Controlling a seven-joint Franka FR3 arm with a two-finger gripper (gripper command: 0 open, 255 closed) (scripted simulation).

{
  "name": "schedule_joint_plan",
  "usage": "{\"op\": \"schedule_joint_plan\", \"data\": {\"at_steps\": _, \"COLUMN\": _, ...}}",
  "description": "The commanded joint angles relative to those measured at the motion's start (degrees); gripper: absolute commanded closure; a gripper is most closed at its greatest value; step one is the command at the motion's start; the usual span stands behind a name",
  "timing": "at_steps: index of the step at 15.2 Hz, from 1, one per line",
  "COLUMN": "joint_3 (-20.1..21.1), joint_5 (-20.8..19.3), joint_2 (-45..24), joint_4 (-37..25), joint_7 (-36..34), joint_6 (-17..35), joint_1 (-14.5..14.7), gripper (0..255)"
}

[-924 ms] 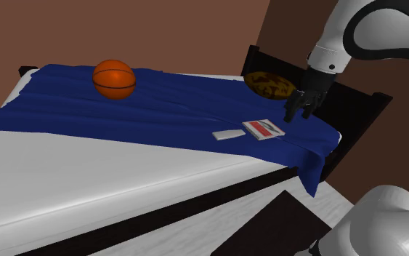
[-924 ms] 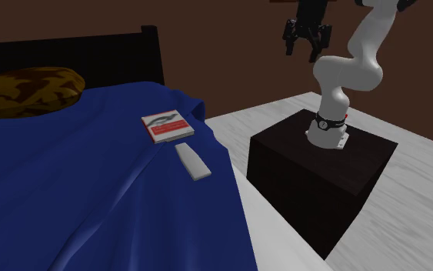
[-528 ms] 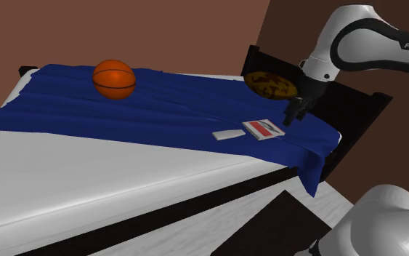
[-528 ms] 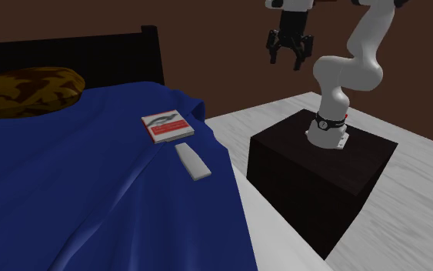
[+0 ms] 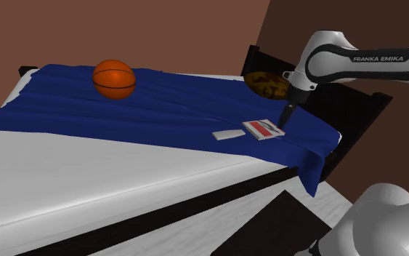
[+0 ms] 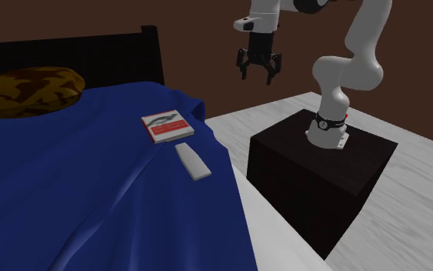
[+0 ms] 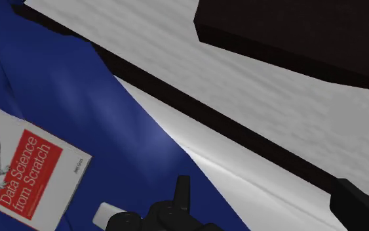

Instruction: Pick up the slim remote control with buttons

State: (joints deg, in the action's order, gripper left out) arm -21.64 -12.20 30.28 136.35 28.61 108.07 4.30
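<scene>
Well above the bed's corner, the all-black two-finger tool (image 6: 258, 74) hangs in the air with its fingers spread apart and nothing between them. It points downward from the white arm (image 6: 363, 42), which rises from the dark box stand (image 6: 322, 181) on the pale wood-grain floor (image 6: 414, 185). The slim white remote control (image 6: 193, 162) lies flat on the rumpled deep-blue blanket (image 6: 91, 200), close to the side edge of the bed nearest the stand; no buttons can be made out on it. Just beside it, toward the headboard, lies a thin red-and-white book (image 6: 168, 126); in the wrist view its cover reads "Data Science from Scratch". The two are close but apart. In the shoulder view the tool shows just to the right of the book. A mottled brown-and-yellow pillow (image 6: 28, 91) rests against the dark headboard (image 6: 68, 52). An orange basketball (image 5: 114, 78) sits on the blanket at the bed's far end, well apart from the remote. Where the blanket stops, the white mattress (image 5: 86, 182) lies bare.
</scene>
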Motion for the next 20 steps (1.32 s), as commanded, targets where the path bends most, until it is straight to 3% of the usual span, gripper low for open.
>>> {"op": "schedule_joint_plan", "data": {"at_steps": 1, "joint_3": -2.8, "joint_5": -0.1, "joint_2": -3.6, "joint_4": -0.7, "joint_7": 6.1, "joint_6": 3.3, "joint_1": 1.3, "gripper": 0}}
{"op": "schedule_joint_plan", "data": {"at_steps": 6, "joint_3": -9.3, "joint_5": 2.9, "joint_2": -15.1, "joint_4": -5.4, "joint_7": 21.9, "joint_6": 10.1, "joint_1": 5.0, "gripper": 0}}
{"op": "schedule_joint_plan", "data": {"at_steps": 11, "joint_3": -13.6, "joint_5": 10.8, "joint_2": -28.4, "joint_4": -12.0, "joint_7": 39.3, "joint_6": 15.1, "joint_1": 7.7, "gripper": 0}}
{"op": "schedule_joint_plan", "data": {"at_steps": 15, "joint_3": -13.2, "joint_5": 18.6, "joint_2": -39.3, "joint_4": -18.7, "joint_7": 53.0, "joint_6": 17.0, "joint_1": 6.8, "gripper": 0}}
{"op": "schedule_joint_plan", "data": {"at_steps": 20, "joint_3": -9.1, "joint_5": 25.6, "joint_2": -51.5, "joint_4": -28.4, "joint_7": 66.9, "joint_6": 17.4, "joint_1": 3.0, "gripper": 0}}
